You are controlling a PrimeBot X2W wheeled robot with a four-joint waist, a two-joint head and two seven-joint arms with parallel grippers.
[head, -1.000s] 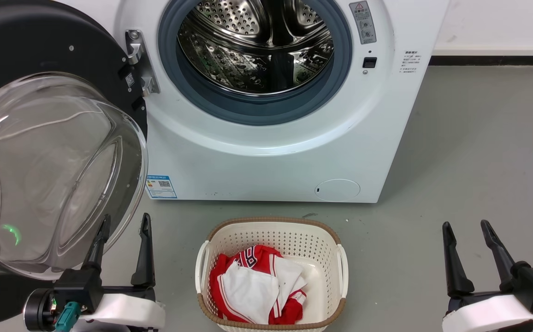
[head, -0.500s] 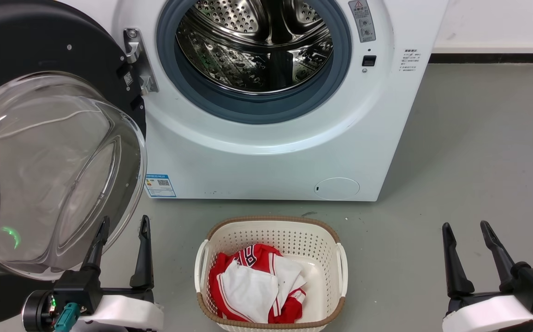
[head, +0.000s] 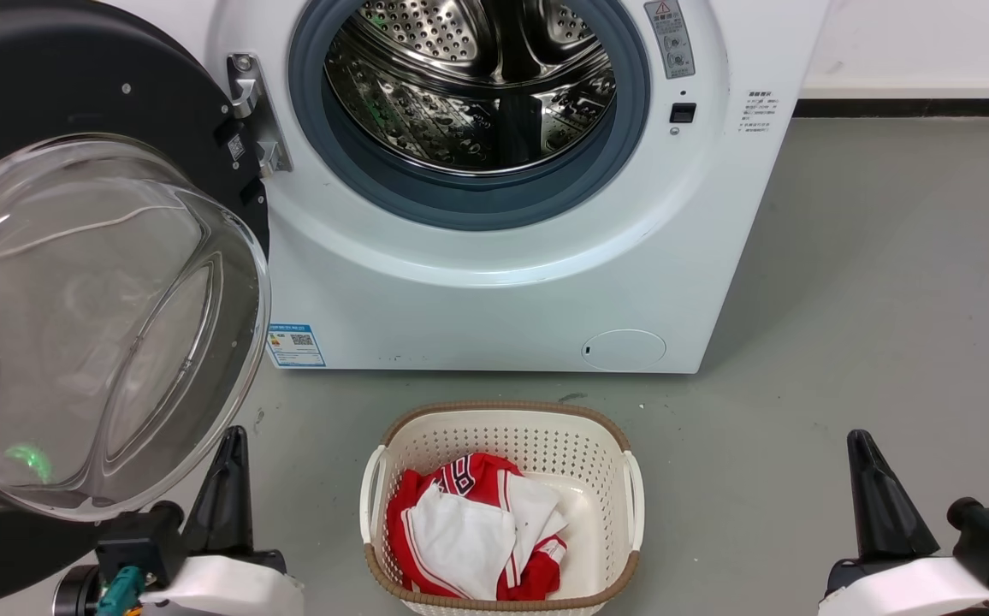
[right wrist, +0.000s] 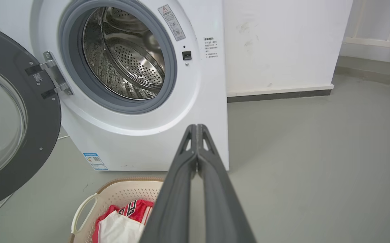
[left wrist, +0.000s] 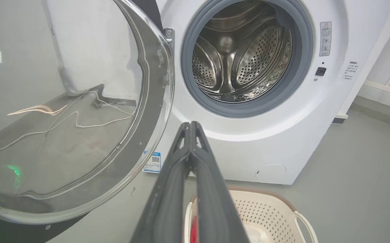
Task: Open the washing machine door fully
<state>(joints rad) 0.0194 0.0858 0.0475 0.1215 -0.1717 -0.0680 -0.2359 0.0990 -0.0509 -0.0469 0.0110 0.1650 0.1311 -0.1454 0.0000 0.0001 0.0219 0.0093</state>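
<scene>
The white washing machine (head: 494, 291) (left wrist: 249, 148) (right wrist: 147, 141) stands ahead with its steel drum (head: 473, 85) exposed. Its door (head: 75, 103) (left wrist: 63, 111) (right wrist: 16, 135), a black disc with a bulging glass bowl (head: 92, 334), is swung wide on the left hinge (head: 251, 111). My left gripper (head: 233, 436) (left wrist: 190, 124) is shut with nothing in it, just below and right of the bowl's rim, not touching it. At the lower right my right gripper (head: 860, 441) (right wrist: 197, 126) is also shut and empty, well clear of the machine.
A cream perforated laundry basket (head: 503, 423) (right wrist: 117, 192) with red and white clothes (head: 469, 530) sits on the grey floor (head: 888, 299) in front of the machine, between my grippers. A white wall with dark skirting (right wrist: 279, 94) runs behind on the right.
Both grippers have gone from open to shut and dropped lower in the head view. The door and basket have stayed where they were.
</scene>
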